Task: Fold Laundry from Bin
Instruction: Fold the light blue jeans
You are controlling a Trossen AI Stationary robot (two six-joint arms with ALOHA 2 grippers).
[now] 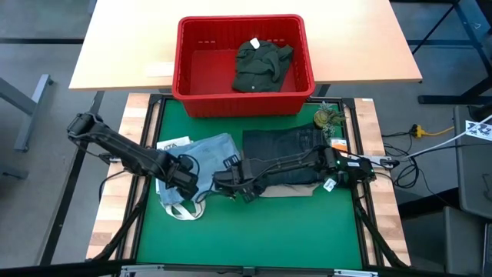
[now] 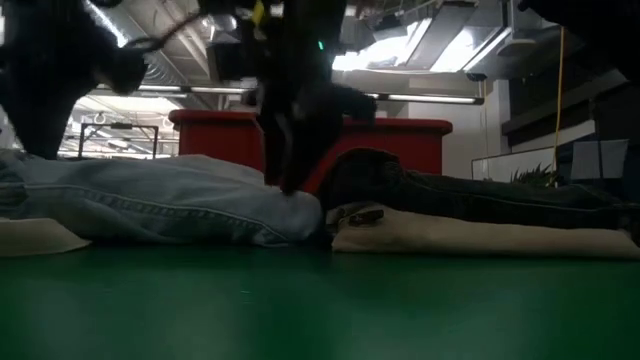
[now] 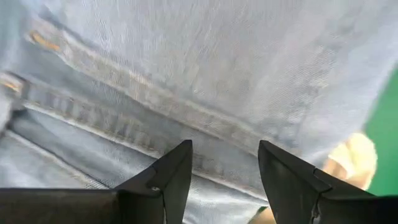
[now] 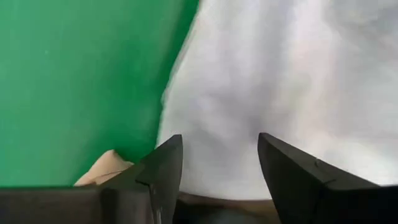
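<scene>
Light blue jeans (image 1: 206, 151) partly hidden under both open pincers, left (image 3: 224, 180) & right (image 4: 219, 177).

Dark olive-green piece (image 1: 261, 63) inside red bin (image 1: 188, 88); light blue jeans (image 1: 204, 154) on green mat (image 1: 269, 223).

Two dark arms are seen, built of slim black links joined by thicker rounded housings. The left arm (image 1: 123, 150) is matte black throughout, with a bulkier knuckle at its base end. The right arm (image 1: 296, 163) carries small white labels and a green spot near its wrist, and thin black cables are run along it. Each arm is ended by a two-finger gripper. The fingers (image 3: 171, 177) of the left gripper (image 3: 224, 180) are shown as black, wedge-shaped blades tapering to blunt tips; those of the right gripper (image 4: 221, 177) are shaped alike, with smooth, faintly glossy faces.
</scene>
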